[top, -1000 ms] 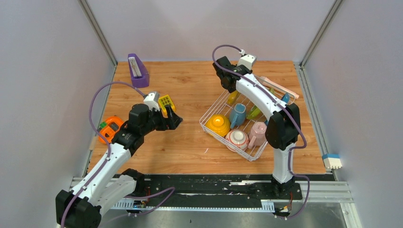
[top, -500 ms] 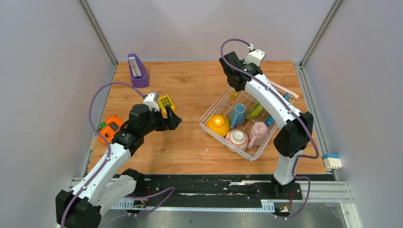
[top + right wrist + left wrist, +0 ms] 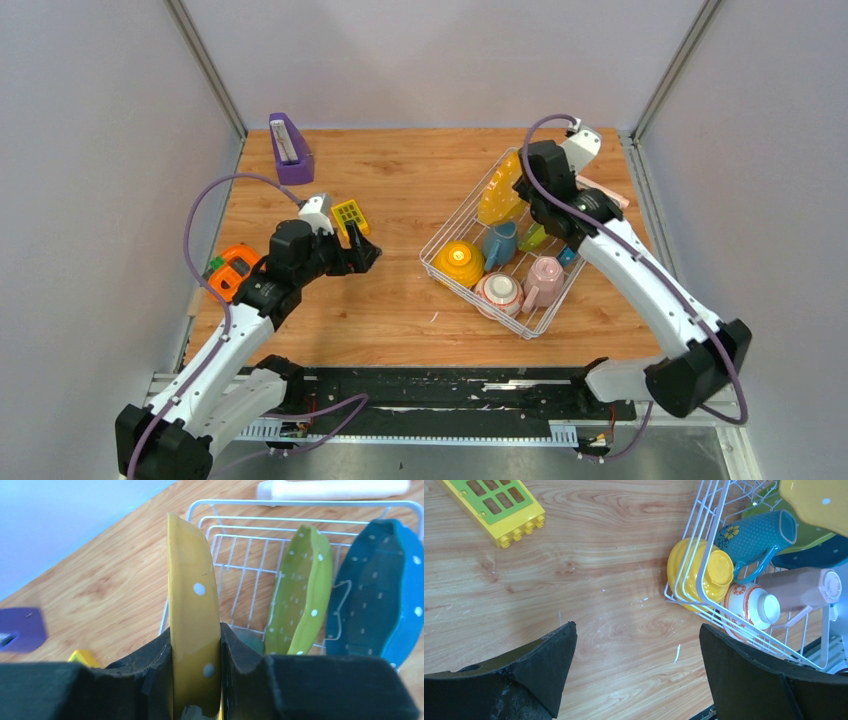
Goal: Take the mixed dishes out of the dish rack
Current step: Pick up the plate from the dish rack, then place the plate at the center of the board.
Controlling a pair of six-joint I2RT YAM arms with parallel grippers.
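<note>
Table (image 3: 400, 310): wooden top, contents left to right.

1. Orange gadget (image 3: 232, 270): at the left edge, just beside the left arm's forearm.
2. Purple holder (image 3: 290, 148): far left corner, upright.
3. Grid block (image 3: 499, 505): yellow with green, flat on the table, left of centre, just beyond the left gripper.
4. Left arm: rises from the near left corner, reaching forward and right. Left gripper (image 3: 639, 650): jaws wide apart, empty, over bare wood between the grid block and the rack.
5. Rack (image 3: 704, 555): white wire, set askew on the right half of the table.
 - Bowl (image 3: 460, 262): yellow-orange, upside down at the rack's left corner.
 - Blue mug (image 3: 499, 241): upside down just right of the bowl.
 - Cup (image 3: 500, 292): red-rimmed, at the near edge.
 - Pink mug (image 3: 543, 280): upside down beside the cup.
 - Green plate (image 3: 300, 595) and blue plate (image 3: 380, 590): on edge, side by side along the rack's right side.
 - Yellow plate (image 3: 192, 605): on edge over the rack's far corner.
6. Right arm: elbow out at the near right corner, forearm slanting back towards the far edge. Right gripper (image 3: 195, 650): clamped on the yellow plate's rim, one finger on each face.
7. White tube (image 3: 332, 489): lying beyond the rack's far rim.
8. White-and-blue block (image 3: 698, 340): beyond the right edge.
</note>
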